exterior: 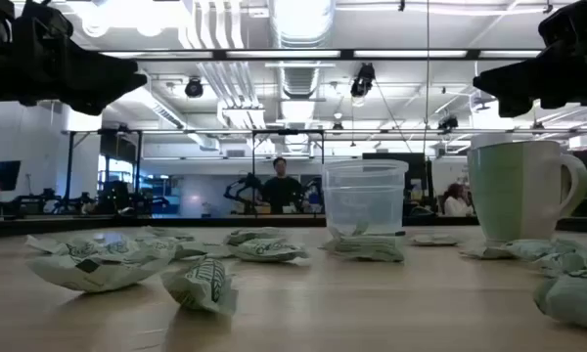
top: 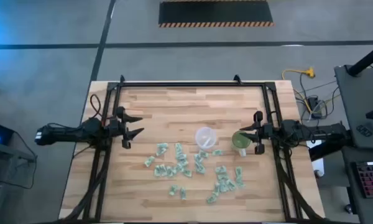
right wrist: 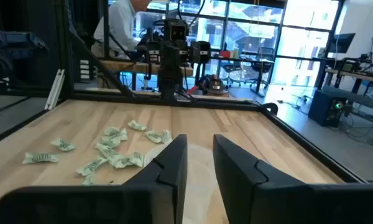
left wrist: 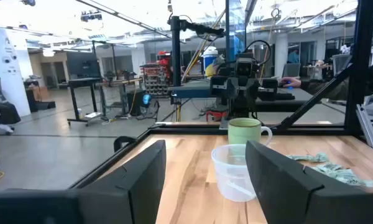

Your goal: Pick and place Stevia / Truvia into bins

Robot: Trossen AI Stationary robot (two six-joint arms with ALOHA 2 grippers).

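Note:
Several pale green and white Stevia / Truvia sachets (top: pixel 186 168) lie loose on the wooden table, in the middle and toward its near edge; they also show in the low view (exterior: pixel 205 264) and the right wrist view (right wrist: pixel 112 152). A clear plastic cup (top: pixel 204 137) and a green cup with a handle (top: pixel 239 142) stand upright side by side just beyond them. My left gripper (top: pixel 137 124) hangs open above the table's left side, clear of everything. My right gripper (top: pixel 247 132) hovers by the green cup at the right, a narrow gap between its fingers (right wrist: pixel 200 140), nothing in it.
A black frame (top: pixel 193 84) runs round the table's far, left and right sides. In the low view the clear cup (exterior: pixel 365 196) and the green cup (exterior: pixel 519 191) stand behind the sachets. Bare wood lies at the far half of the table (top: pixel 186 102). People show in the room behind.

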